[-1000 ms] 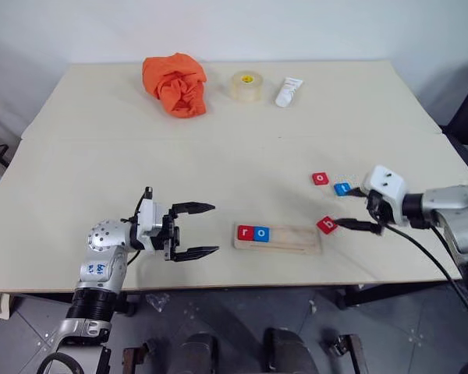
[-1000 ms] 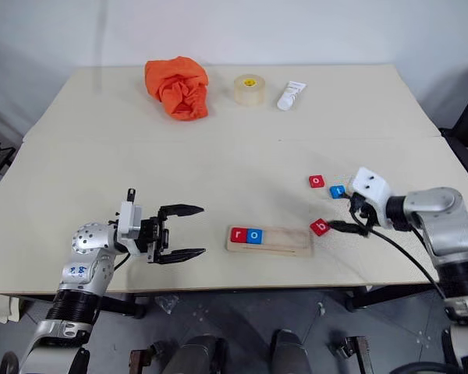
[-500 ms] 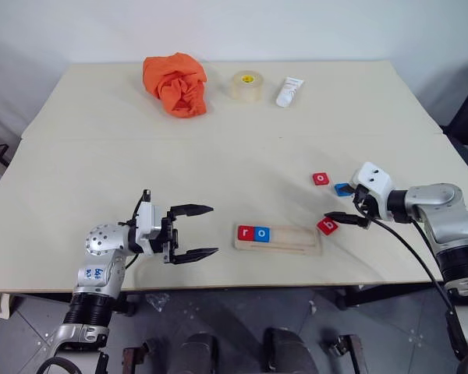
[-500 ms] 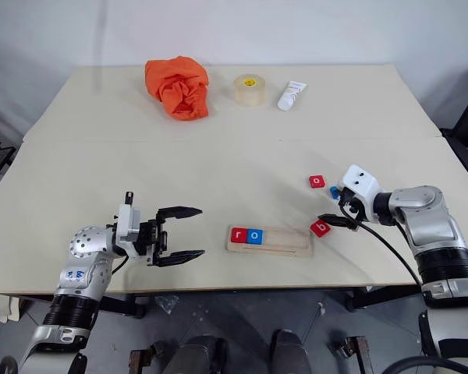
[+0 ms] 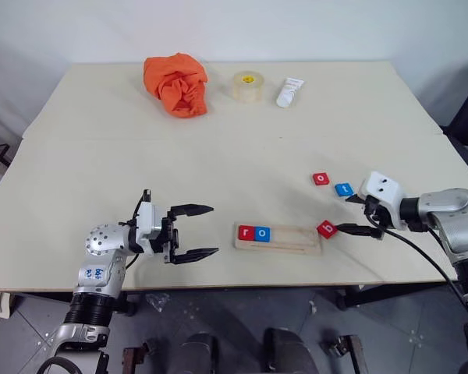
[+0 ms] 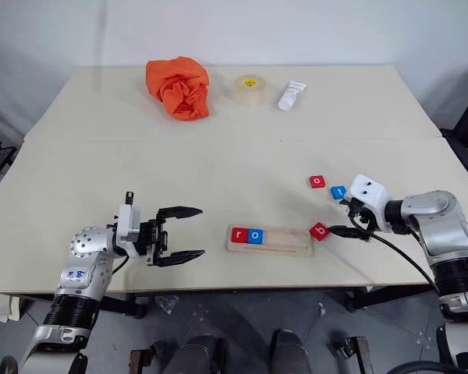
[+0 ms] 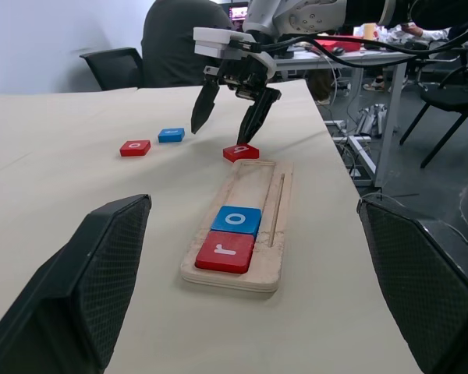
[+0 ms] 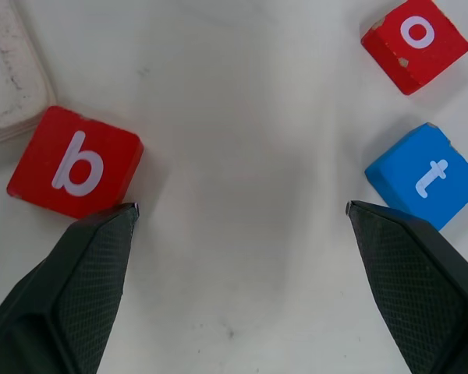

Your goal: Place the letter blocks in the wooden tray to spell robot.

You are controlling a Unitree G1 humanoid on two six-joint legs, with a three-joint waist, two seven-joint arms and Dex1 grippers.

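Right gripper point(image 5: 357, 215) has slid back, wide open, one finger beside the red b block point(image 5: 327, 228), ready to grab it. Tray point(image 5: 296, 241) holds r and o. Left gripper point(image 5: 195, 231) waits open, empty.

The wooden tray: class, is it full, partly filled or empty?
Partly filled. The tray holds two blocks at one end, a red r and a blue o; the rest of its groove is bare.

red blocks point(image 5: 246, 231): 3 | blue blocks point(image 5: 261, 233): 2 | wooden tray point(image 5: 296, 239): 1 | tape roll point(image 5: 247, 86): 1 | tube point(image 5: 288, 92): 1 | orange cloth point(image 5: 176, 84): 1
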